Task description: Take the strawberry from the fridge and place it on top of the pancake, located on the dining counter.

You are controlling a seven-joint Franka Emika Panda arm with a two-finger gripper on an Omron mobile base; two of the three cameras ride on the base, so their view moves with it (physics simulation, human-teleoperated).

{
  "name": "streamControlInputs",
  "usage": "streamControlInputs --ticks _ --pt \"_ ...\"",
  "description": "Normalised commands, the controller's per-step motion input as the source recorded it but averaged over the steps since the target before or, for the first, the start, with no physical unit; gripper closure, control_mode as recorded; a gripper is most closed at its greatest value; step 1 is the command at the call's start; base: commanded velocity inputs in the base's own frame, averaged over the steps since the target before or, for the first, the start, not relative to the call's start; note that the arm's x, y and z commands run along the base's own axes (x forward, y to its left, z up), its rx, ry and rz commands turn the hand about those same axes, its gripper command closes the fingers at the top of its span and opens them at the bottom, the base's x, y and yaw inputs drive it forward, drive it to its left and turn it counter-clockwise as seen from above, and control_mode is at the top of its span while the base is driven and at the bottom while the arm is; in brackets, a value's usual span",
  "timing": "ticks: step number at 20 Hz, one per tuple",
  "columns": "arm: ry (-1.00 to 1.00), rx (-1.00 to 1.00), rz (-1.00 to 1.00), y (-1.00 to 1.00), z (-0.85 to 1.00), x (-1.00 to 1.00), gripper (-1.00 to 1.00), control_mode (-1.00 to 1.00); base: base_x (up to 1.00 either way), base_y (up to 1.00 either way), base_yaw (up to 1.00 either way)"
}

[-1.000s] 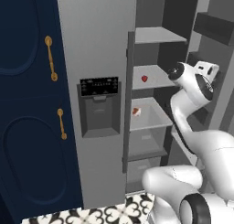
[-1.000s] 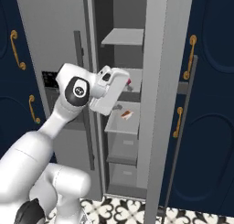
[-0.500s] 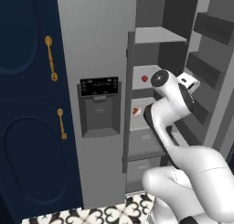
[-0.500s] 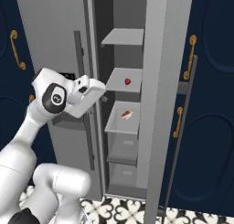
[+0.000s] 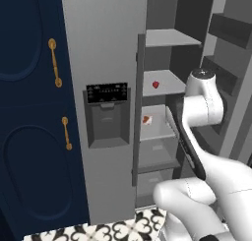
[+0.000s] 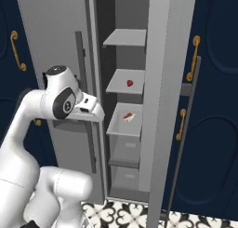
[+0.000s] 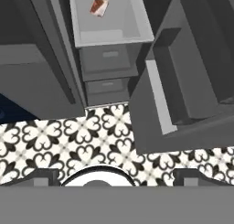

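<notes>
The tall grey side-by-side fridge stands with its right compartment open, flanked by navy blue cabinet doors with gold handles. Its closed left door carries a black dispenser panel above a grey recess; small pale marks run across the panel, but they are too fine to read, and no brand or lettering can be made out elsewhere on the fridge.

The tiny bright red roundish strawberry sits on the second grey inner shelf from the top, alone there, toward the front. From the right base view the same berry lies near the middle of that shelf. One level below, a small orange-red and white wedge-like item rests in a pale grey open bin; in the hand view this wedge lies in the far part of the bin, with two closed grey drawers beneath it.

The white robot arm rises in front of the open compartment, its elbow bent near the shelves. The claw points down at the black-and-white patterned tile floor in front of the fridge, well apart from the strawberry. Its two dark finger tips stand wide apart at the bottom of the hand view, released, with nothing between them.
</notes>
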Motion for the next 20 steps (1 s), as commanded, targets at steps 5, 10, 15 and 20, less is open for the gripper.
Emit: streamControlInputs --ticks 5,10,15,20 --pt "0.0 0.15 0.03 0.23 0.0 -0.61 -1.0 -1.0 0.0 0.0 0.0" --pt "0.0 0.0 0.08 0.67 0.0 -0.63 -1.0 -1.0 0.0 0.0 0.0" --pt "-0.13 -0.03 0.0 0.05 -0.19 -0.34 -1.0 -1.0 0.0 0.0 0.0" --pt "-0.29 -0.08 0.0 -0.02 -0.06 -0.13 -1.0 -1.0 0.0 0.0 0.0"
